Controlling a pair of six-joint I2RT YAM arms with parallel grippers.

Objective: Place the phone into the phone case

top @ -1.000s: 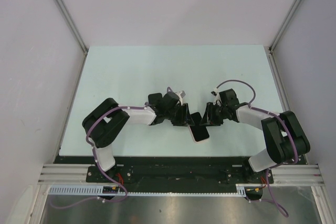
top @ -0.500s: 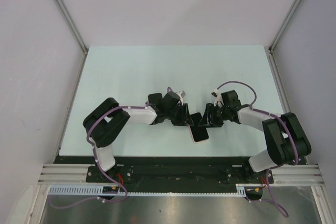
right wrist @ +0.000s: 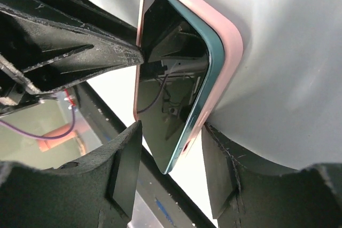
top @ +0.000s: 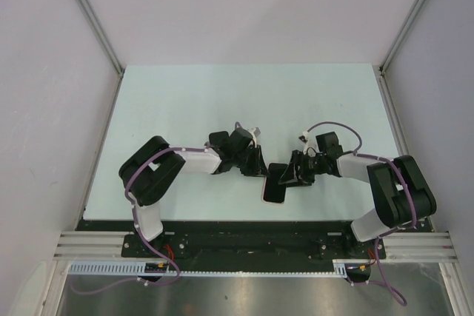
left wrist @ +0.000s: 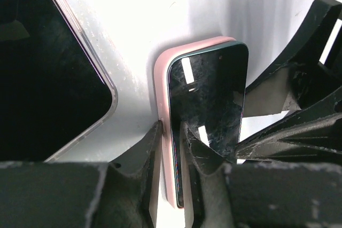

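A phone (left wrist: 208,100) with a dark screen and teal rim (top: 272,189) lies partly in a pink phone case (left wrist: 162,94), held nearly flat at the table top between both arms. My left gripper (left wrist: 171,130) is shut on one long edge, pinching case wall and phone together. My right gripper (right wrist: 172,134) straddles a corner of the phone (right wrist: 165,78). One finger touches the case's back (right wrist: 227,52) and the other stands off the screen. The teal rim sits proud of the case on that side.
A second dark, glossy slab with a clear rim (left wrist: 43,62) lies on the pale table just left of the case. The right gripper's black fingers (left wrist: 299,132) crowd the phone's far side. The table's black front edge (top: 266,223) is close below.
The phone and case have swung from a slant to nearly upright in the top view and shifted slightly left. The right gripper has moved slightly toward the table's front edge.
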